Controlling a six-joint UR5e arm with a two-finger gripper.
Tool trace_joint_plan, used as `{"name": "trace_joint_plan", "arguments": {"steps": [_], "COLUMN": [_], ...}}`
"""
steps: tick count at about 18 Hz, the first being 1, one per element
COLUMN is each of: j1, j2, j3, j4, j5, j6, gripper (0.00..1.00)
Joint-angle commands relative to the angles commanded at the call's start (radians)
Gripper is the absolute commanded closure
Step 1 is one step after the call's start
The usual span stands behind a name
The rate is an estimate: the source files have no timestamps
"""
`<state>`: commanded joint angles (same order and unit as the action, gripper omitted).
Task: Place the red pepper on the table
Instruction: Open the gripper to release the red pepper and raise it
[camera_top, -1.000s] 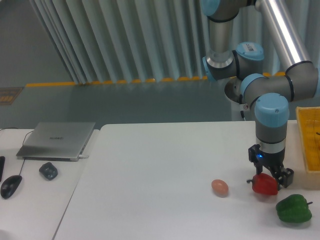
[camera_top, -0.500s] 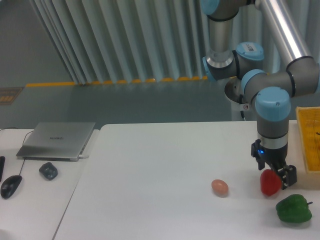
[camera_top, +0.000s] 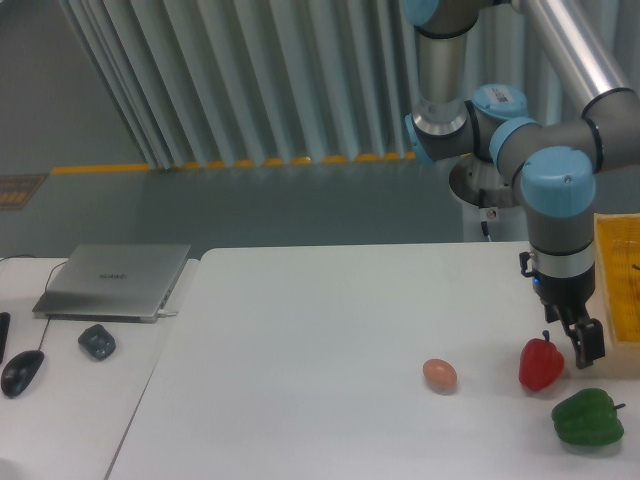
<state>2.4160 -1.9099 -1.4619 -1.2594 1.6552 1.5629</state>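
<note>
Lifting clear is my job now: my gripper (camera_top: 575, 338), jaws apart and empty, sits just at two o'clock of the red pepper (camera_top: 540, 365), which rests upright on the table (camera_top: 300, 340). I should rise straight, avoiding its stem. The yellow bin (camera_top: 620, 280) contents are unclear.

You can tell the gripper (camera_top: 578, 342) jaws stand open; both dark fingers show clearly above and right of the red pepper (camera_top: 541, 365). The yellow crate (camera_top: 618, 280) runs off the right edge, and the arm's upper links leave the top.
</note>
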Motion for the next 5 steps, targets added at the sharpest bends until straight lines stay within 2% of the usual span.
{"name": "trace_joint_plan", "arguments": {"steps": [5], "j1": [0.032], "j2": [0.012], "j3": [-0.008], "j4": [-0.017], "j5": [-0.005], "j6": [0.04], "gripper": [0.0]}}
